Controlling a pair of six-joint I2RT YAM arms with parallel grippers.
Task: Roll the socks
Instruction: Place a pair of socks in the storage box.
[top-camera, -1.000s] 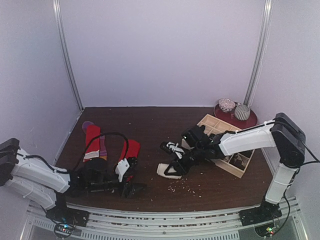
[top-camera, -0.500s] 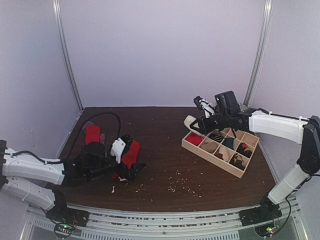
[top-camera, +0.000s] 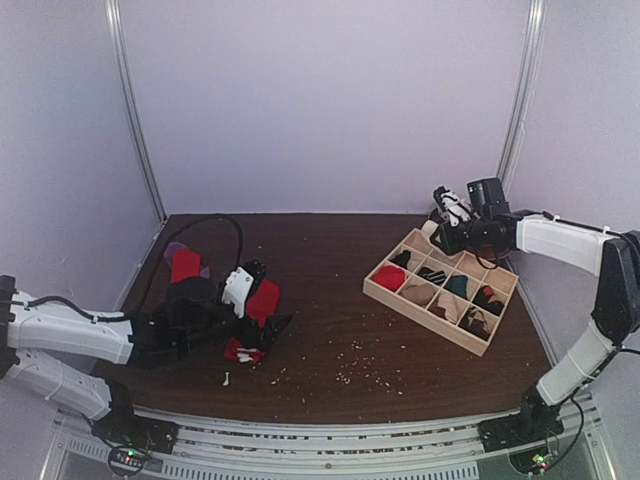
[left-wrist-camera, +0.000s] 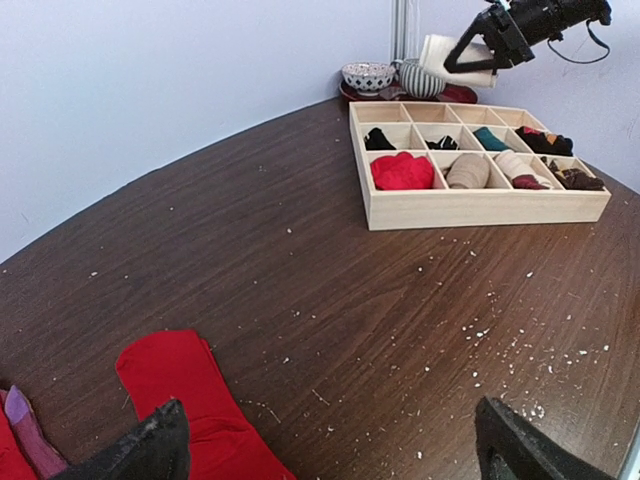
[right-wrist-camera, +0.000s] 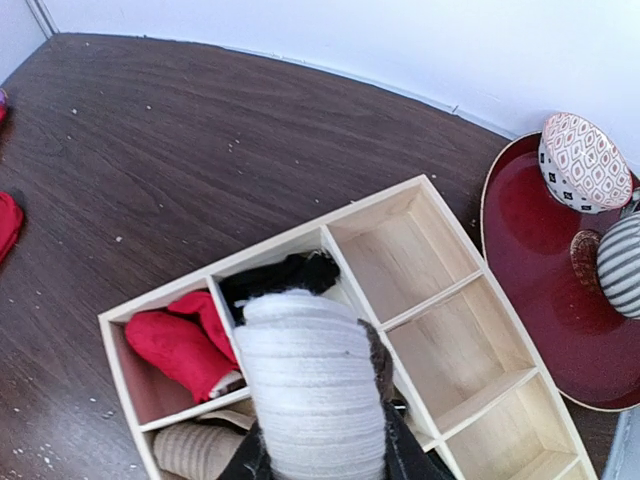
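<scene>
– Dark-brown wood table (top-camera: 330, 300) fills the lower half of the overhead view. A pale wooden grid tray (top-camera: 420, 318) sits right of centre. State both claws.

– Right gripper (top-camera: 447, 218), upper right of the frame: clamped on a cream roll (right-wrist-camera: 312, 385), holding it in the air above the tray's upper corner. Left gripper (left-wrist-camera: 330, 450), lower left: fingers spread wide with nothing between them, poised over a flat red sock (left-wrist-camera: 185, 385).

– Failure modes?

– Two, in my judgement. First, if released from this height, the cream roll could strike a divider, land in an occupied cell or spring open, because only the grip appears to keep it wound. Second, the left fingers could pinch only the top layer of the flat red sock, or drag it across the table, giving a loose roll.

– Condition of the socks?

– Cream roll: ribbed knit, tightly wound, a fat cylinder. Flat red sock: plain, unrolled, lying smooth on the table. A red-and-purple sock (top-camera: 185, 265) lies above it at the left, also unrolled. In the tray, a red roll (left-wrist-camera: 402, 171) and a beige roll (left-wrist-camera: 467, 172) occupy adjacent cells. Other cells hold dark bundles. In the right wrist view, the cells at the right are bare wood. Pale crumbs (top-camera: 365, 375) litter the table at bottom centre.
</scene>
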